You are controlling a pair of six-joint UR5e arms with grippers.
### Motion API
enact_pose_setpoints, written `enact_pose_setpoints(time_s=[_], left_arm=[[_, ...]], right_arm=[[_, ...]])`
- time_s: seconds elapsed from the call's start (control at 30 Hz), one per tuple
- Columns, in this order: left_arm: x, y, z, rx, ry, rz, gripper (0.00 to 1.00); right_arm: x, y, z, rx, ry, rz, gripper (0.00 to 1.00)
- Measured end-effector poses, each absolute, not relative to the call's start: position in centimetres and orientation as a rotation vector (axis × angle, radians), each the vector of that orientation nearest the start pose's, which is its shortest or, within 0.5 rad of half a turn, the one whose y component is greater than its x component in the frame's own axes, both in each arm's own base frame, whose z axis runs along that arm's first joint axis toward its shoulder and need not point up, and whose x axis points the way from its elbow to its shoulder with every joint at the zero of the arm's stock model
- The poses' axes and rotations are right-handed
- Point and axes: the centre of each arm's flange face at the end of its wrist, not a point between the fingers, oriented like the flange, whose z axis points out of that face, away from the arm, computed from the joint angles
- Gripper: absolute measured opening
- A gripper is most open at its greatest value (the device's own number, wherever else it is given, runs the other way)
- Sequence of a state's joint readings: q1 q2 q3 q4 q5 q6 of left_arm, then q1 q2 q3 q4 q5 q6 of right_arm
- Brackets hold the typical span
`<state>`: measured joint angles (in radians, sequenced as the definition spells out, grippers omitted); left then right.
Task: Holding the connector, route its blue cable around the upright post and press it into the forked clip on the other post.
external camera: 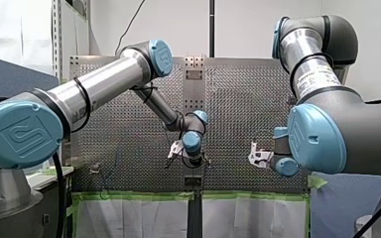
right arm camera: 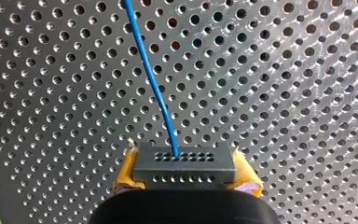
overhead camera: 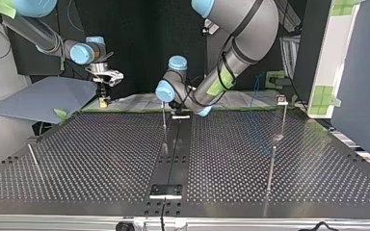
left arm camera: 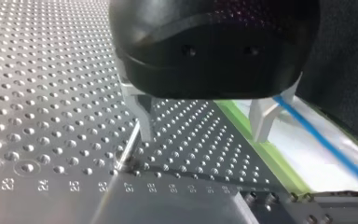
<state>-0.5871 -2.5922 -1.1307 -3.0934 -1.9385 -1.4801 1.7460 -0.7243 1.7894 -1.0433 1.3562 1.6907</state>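
**A:** We're starting at my right gripper. It's clamping the connector, with the yellow pads squeezing it from both sides.

**B:** That's making sense to me. Gripping the flanks is leaving the holed face free, so the blue cable is running straight out ahead with no kink.

**A:** How's the connector looking?

**B:** It's showing as a small dark grey rectangular block with two rows of tiny holes, and the thin cable is leaving one hole in the upper row. It's hanging above the perforated table without touching it. In the top view it's sitting near the far edge, at the view's left.

**A:** Going outward, the cable is heading away over the holes and out of the right wrist view.

**B:** Over to my left gripper. Its fingers are standing wide and holding nothing. It's hovering just beside a thin upright post, with one finger close to the post's foot.

**A:** I'm guessing it's waiting there to guide the cable round that post.

**B:** And the forked clip?

**A:** I'm taking it for the small head on a post at the top view's right, well apart from the connector. I can't make out the fork itself. By my reading, the routing isn't begun yet.
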Motion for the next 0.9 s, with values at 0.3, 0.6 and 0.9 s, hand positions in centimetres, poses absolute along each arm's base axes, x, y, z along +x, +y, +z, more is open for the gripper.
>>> enact_pose_setpoints(time_s=[0.3,0.6,0.9], left_arm=[[53.8,-48.2,3.5,0.496,2.031,0.086,1.00],[53.1,-47.9,3.3,0.533,2.079,0.088,1.00],[53.0,-47.7,3.8,0.539,2.085,0.085,1.00]], right_arm=[[25.6,-56.8,-0.3,1.467,-1.123,1.562,0.00],[25.5,-56.8,-0.4,1.466,-1.125,1.560,0.00],[25.5,-56.7,-0.5,1.469,-1.124,1.560,0.00]])
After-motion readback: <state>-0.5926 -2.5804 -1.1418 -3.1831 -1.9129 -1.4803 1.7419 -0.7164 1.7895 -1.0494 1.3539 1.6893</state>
